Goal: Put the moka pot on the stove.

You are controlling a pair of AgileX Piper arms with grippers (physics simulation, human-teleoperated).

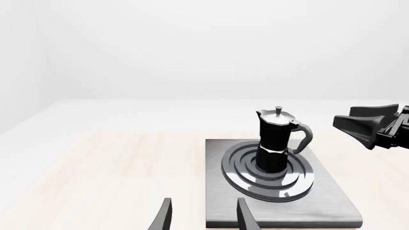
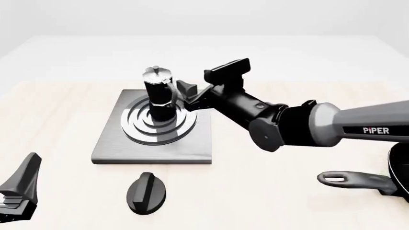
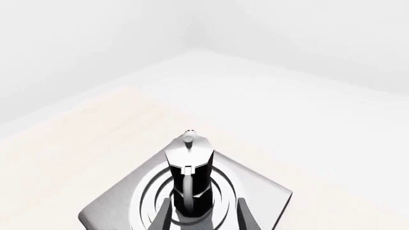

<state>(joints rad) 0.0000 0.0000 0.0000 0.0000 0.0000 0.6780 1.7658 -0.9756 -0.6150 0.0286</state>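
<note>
The moka pot (image 2: 158,93) is standing upright on the stove (image 2: 191,148), sitting at the middle of the raised burner rings (image 2: 137,129), with its curved handle (image 2: 177,88) pointing toward the right gripper (image 2: 208,81). That gripper is hovering just beside the pot on the handle side, its fingers (image 2: 227,70) spread wide and touching nothing; in the right wrist view the pot (image 3: 187,175) is showing between the two fingertips but beyond them, handle facing the camera, so the gripper is lined up with the pot without holding it. The left gripper (image 2: 16,191) is resting low at the near left corner of the bench (image 2: 288,191), well apart from the stove; in the left wrist view its fingertips (image 1: 164,215) are standing apart with only bare bench and the stove's near edge between them. A black oval knob (image 2: 145,191) is lying on the bench just in front of the stove, and a frying pan's long handle (image 2: 355,179) is reaching in from the right edge.
</note>
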